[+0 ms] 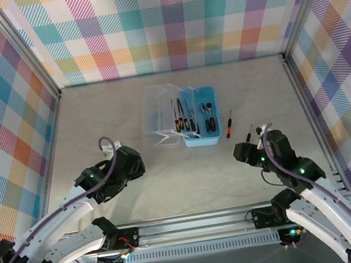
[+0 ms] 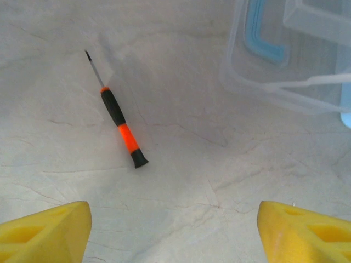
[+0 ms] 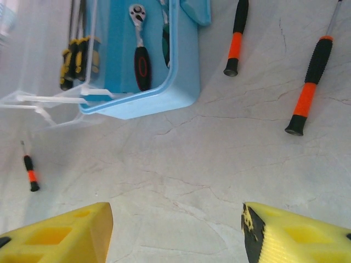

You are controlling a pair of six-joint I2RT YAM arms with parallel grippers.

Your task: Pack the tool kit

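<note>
Pastel plaid around bright tool handles

The walls (image 1: 160, 22) are pastel plaid and the counter (image 1: 170, 184) pale veined beige. The case (image 1: 202, 142) is light blue, its lid (image 1: 160, 117) clear. The loose screwdriver (image 2: 120, 123) is black-and-orange. The left claw (image 2: 174, 219) and right claw (image 3: 175, 219) are yellow.

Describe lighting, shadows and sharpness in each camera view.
Top external: even light, no harsh shadows, small tools in the blue case hard to resolve. Left wrist: black-orange screwdriver sharp, casting only a faint shadow; clear lid hazy. Right wrist: ratchet crisp, the top-left corner washed out.
</note>
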